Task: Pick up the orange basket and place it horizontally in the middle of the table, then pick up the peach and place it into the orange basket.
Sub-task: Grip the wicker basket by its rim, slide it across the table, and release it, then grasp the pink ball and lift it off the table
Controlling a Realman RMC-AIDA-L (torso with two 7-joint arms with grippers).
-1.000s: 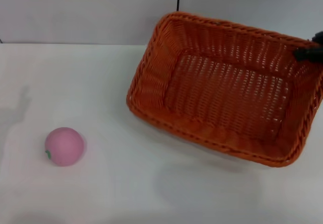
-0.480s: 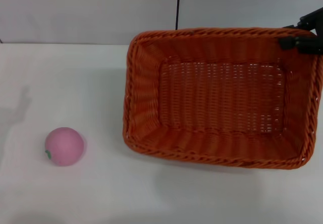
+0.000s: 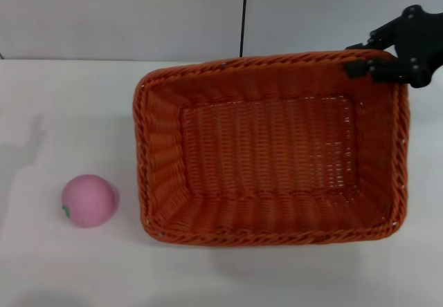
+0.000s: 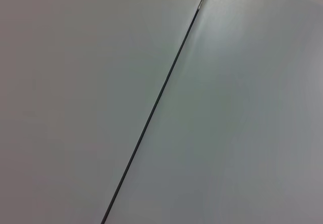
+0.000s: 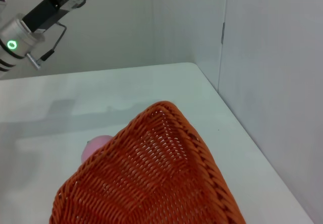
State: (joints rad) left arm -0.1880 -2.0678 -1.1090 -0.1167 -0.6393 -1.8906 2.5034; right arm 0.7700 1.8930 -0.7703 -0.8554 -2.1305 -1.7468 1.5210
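Note:
The orange basket [image 3: 270, 155] lies with its long side across the white table [image 3: 69, 113], open side up, near the middle. My right gripper [image 3: 360, 68] is shut on the braided rim at the basket's far right corner. The right wrist view shows the basket [image 5: 151, 173] close up. A shadow runs under its near edge, and I cannot tell whether it rests fully on the table. The pink peach [image 3: 88, 200] sits on the table to the basket's left, apart from it. The peach [image 5: 96, 146] also peeks out beyond the rim. My left arm [image 5: 30, 22] hangs raised over the far side.
A grey wall with a dark vertical seam [image 3: 243, 16] stands behind the table. The left wrist view shows only that wall and seam [image 4: 151, 113]. Bare tabletop lies around the peach and in front of the basket.
The basket has swung from a tilted, diagonal pose to lie level across the table and has moved left toward the middle. My right gripper came with it. The peach has not moved.

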